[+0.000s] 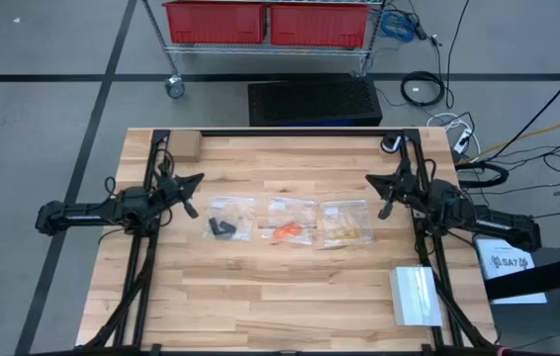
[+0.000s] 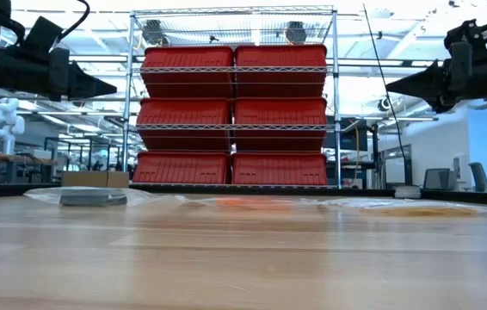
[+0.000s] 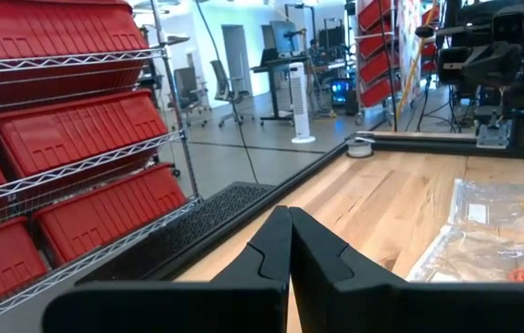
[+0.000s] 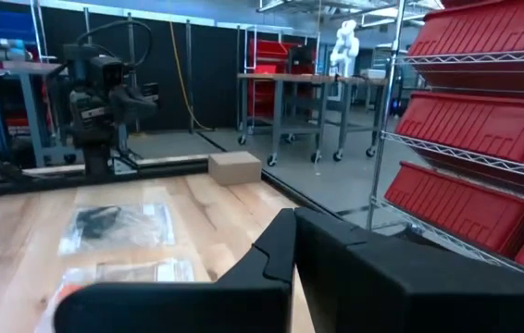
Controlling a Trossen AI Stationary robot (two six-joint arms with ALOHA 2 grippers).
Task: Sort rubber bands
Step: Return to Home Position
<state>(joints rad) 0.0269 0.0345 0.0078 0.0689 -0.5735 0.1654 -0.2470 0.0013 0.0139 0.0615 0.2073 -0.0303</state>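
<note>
On the left we see the left gripper (image 1: pixel 197 181) raised above the table (image 1: pixel 290 287), its fingers (image 3: pixel 267 259) pressed together with nothing between them. It points toward the table's middle, and a small box (image 1: pixel 184 146) sits beyond it at the far edge. Right of it, toward the near edge, three clear pouches lie flat in a row. The first bag (image 1: pixel 231 220) holds the black bands (image 1: pixel 224 225), close under the left gripper's tip but apart from it. The middle bag (image 1: pixel 291 222) holds the orange bands (image 1: pixel 286 233), well apart from both grippers. The third bag (image 1: pixel 345 222) holds the yellow bands (image 1: pixel 343 229), near the right gripper (image 1: pixel 371 181) but not touching it. That gripper hangs level with the left one, facing it, its fingers (image 4: pixel 271 254) also clenched on nothing. A white box (image 1: pixel 416 295) lies at the table's near right.
</note>
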